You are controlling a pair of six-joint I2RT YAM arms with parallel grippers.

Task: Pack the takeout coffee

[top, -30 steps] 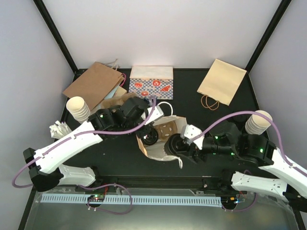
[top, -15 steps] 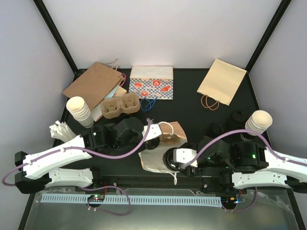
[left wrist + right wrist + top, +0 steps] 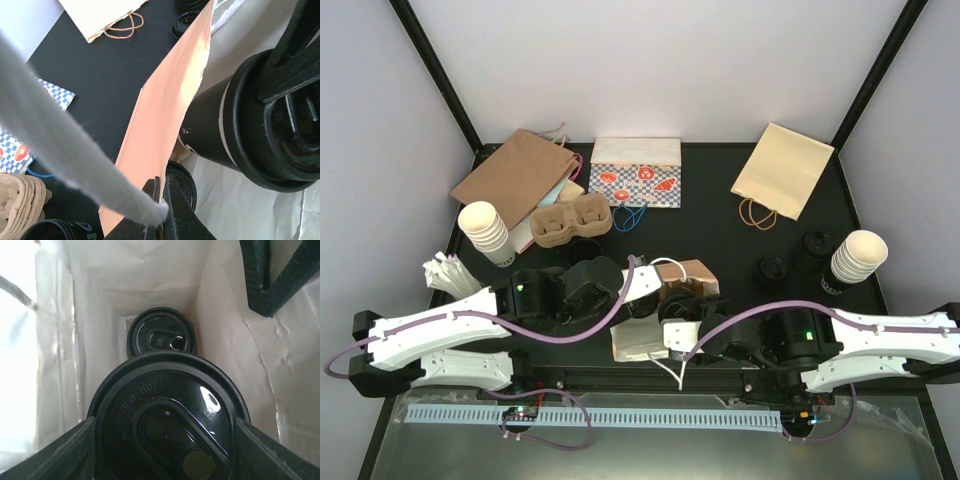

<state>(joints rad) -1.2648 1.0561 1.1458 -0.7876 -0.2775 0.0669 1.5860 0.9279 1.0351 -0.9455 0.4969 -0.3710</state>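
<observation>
A takeout coffee [image 3: 165,415], a black cup with a glossy black lid, is clamped between my right gripper [image 3: 165,442] fingers inside the mouth of a white paper bag [image 3: 55,340]. A second, matching takeout coffee [image 3: 159,337] sits deeper in at the bag's bottom. In the left wrist view the held cup [image 3: 235,130] lies just past the bag's lit wall [image 3: 160,115]. My left gripper [image 3: 163,190] is shut on the bag's rim and its white cord handle [image 3: 65,150], holding the mouth open. From above, the bag [image 3: 638,345] lies near the front edge between both grippers.
White paper cup stacks stand at the left [image 3: 485,232] and right [image 3: 855,258]. A cardboard cup tray [image 3: 570,222], brown bag [image 3: 515,178], patterned bag [image 3: 636,172] and tan bag [image 3: 782,172] lie at the back. Loose black lids [image 3: 770,270] sit at the right, white packets [image 3: 445,272] at the left.
My left arm drew back slightly toward the near edge, taking the bag with it. My right gripper carried the cup leftward into the bag's mouth. The cardboard tray came into view.
</observation>
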